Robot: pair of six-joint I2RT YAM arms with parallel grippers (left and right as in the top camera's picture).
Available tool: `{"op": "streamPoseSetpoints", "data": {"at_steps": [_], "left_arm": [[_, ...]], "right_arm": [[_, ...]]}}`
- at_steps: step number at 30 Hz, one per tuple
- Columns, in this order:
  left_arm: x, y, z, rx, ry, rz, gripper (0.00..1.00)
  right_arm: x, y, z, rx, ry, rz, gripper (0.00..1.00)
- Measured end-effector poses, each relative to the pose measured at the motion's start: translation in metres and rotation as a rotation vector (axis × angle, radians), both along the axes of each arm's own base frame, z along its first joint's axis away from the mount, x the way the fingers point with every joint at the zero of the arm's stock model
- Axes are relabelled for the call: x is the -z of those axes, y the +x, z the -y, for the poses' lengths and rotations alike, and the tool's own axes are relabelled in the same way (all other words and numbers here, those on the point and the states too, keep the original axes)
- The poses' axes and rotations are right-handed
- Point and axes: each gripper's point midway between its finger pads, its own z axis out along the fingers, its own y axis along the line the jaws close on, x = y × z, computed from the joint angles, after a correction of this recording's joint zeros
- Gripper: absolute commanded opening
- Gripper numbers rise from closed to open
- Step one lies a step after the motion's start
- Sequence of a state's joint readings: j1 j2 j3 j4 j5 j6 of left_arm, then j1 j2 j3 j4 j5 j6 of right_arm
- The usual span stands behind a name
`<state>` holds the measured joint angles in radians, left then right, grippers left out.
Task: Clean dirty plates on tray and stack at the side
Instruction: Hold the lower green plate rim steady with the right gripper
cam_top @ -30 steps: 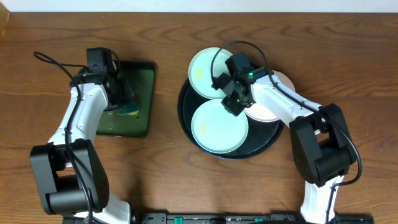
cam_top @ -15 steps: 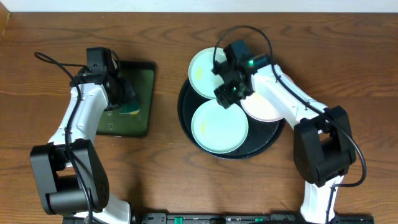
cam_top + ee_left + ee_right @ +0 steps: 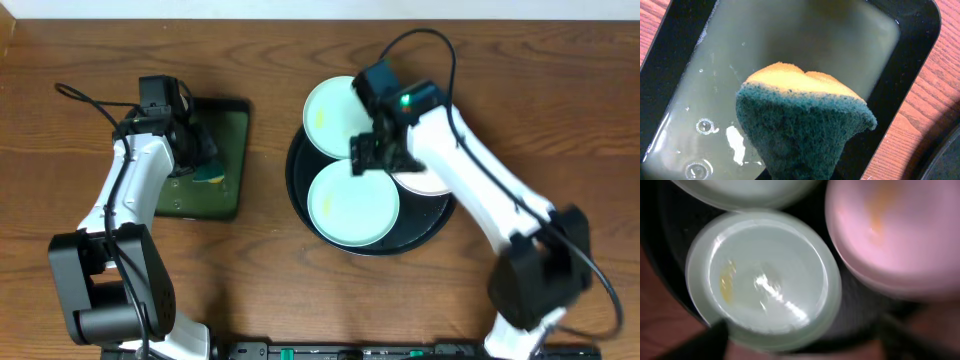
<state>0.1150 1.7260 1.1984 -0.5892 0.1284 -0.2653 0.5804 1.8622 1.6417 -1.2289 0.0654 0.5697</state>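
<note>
The round black tray holds three plates. One mint plate lies at its far left, another mint plate at its near side, and the white plate at the right, partly under my right arm. My right gripper hovers open and empty above the gap between the plates. The blurred right wrist view shows a mint plate with a yellow smear and the white plate with an orange smear. My left gripper is shut on a green and yellow sponge.
The sponge hangs over a rectangular black tray of cloudy soapy water at the left. Bare wood tabletop lies between the two trays and along the front.
My right gripper has risen and shifted slightly toward the far side over the plates, and its arm has swung out to the right. The left arm and the sponge have not moved.
</note>
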Motion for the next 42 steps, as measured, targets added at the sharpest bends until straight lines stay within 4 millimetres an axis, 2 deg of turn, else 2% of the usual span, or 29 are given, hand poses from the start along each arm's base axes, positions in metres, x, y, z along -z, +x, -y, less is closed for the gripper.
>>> {"op": "streamPoseSetpoints", "data": {"at_steps": [3, 5, 6, 8, 9, 12, 14, 16, 19, 21, 26, 29, 31, 36, 39, 40, 42], "left_arm": [[0.0, 0.001, 0.0, 0.0, 0.0, 0.003, 0.08], [0.0, 0.001, 0.0, 0.0, 0.001, 0.003, 0.08], [0.0, 0.001, 0.0, 0.0, 0.0, 0.003, 0.08], [0.0, 0.001, 0.0, 0.0, 0.0, 0.003, 0.08], [0.0, 0.001, 0.0, 0.0, 0.0, 0.003, 0.08], [0.0, 0.001, 0.0, 0.0, 0.0, 0.003, 0.08], [0.0, 0.001, 0.0, 0.0, 0.0, 0.003, 0.08], [0.0, 0.001, 0.0, 0.0, 0.0, 0.003, 0.08], [0.0, 0.001, 0.0, 0.0, 0.0, 0.003, 0.08], [0.0, 0.001, 0.0, 0.0, 0.001, 0.003, 0.08], [0.0, 0.001, 0.0, 0.0, 0.0, 0.002, 0.08], [0.0, 0.001, 0.0, 0.0, 0.0, 0.003, 0.08], [0.0, 0.001, 0.0, 0.0, 0.0, 0.002, 0.08], [0.0, 0.001, 0.0, 0.0, 0.0, 0.003, 0.08], [0.0, 0.001, 0.0, 0.0, 0.0, 0.002, 0.08], [0.0, 0.001, 0.0, 0.0, 0.0, 0.002, 0.08], [0.0, 0.001, 0.0, 0.0, 0.001, 0.003, 0.08]], "right_arm": [[-0.021, -0.024, -0.007, 0.032, -0.042, 0.094, 0.99], [-0.024, -0.038, -0.015, 0.041, -0.039, 0.144, 0.99], [-0.021, -0.045, -0.018, 0.047, -0.039, 0.156, 0.99], [-0.007, -0.053, -0.017, 0.061, -0.057, 0.152, 0.75], [0.004, -0.055, -0.015, 0.075, -0.063, 0.146, 0.71], [0.037, -0.061, -0.001, 0.129, -0.095, 0.101, 0.64], [0.05, -0.062, 0.011, 0.169, -0.103, 0.069, 0.61], [0.06, -0.055, 0.02, 0.213, -0.079, 0.056, 0.63], [0.069, -0.045, 0.023, 0.224, -0.03, 0.055, 0.64], [0.079, -0.041, 0.024, 0.216, 0.011, 0.051, 0.61], [0.105, -0.051, 0.037, 0.214, 0.043, -0.006, 0.53], [0.107, -0.05, 0.042, 0.221, 0.05, -0.017, 0.48], [0.106, -0.047, 0.042, 0.217, 0.059, -0.012, 0.41], [0.107, -0.044, 0.039, 0.203, 0.072, -0.007, 0.41], [0.116, -0.043, 0.038, 0.2, 0.067, -0.02, 0.38], [0.121, -0.044, 0.038, 0.199, 0.062, -0.028, 0.3], [0.127, -0.043, 0.036, 0.195, 0.06, -0.039, 0.25]]}}
